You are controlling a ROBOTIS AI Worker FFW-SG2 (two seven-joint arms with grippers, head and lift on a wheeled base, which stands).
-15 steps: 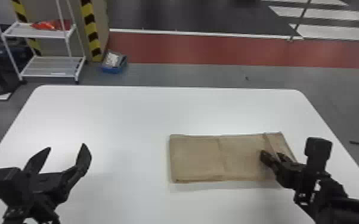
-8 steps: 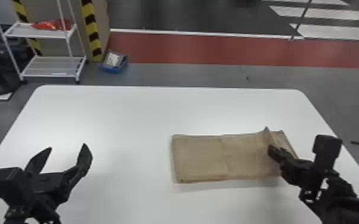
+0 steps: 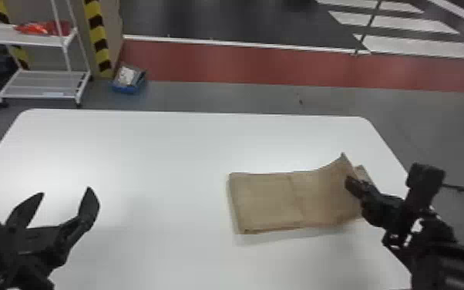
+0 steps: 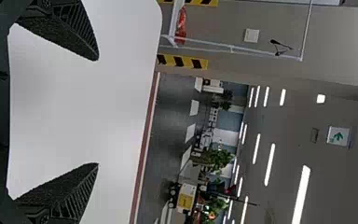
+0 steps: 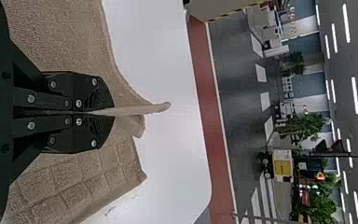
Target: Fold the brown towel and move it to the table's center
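Observation:
The brown towel (image 3: 266, 200) lies folded into a flat rectangle on the right half of the white table (image 3: 146, 154). Its right part is lifted, with one corner peaking upward. At that raised edge is my right gripper (image 3: 352, 187). In the right wrist view, the right gripper (image 5: 105, 113) is shut on an edge of the towel (image 5: 56, 35), whose lower layers rest on the tabletop. My left gripper (image 3: 65, 193) stays parked at the table's near left, apart from the towel; the left wrist view has the left gripper (image 4: 98, 112) open, nothing between its fingers.
The table's far edge (image 3: 196, 112) runs across behind the towel, and its right edge passes beneath my right arm. Beyond the table, on the floor, stand a white wire shelf (image 3: 42, 86) and a blue box (image 3: 127, 85).
The towel's right part has been pulled up and its corner now stands higher. My right gripper has risen with the edge and shifted a little rightward. The left arm has kept still.

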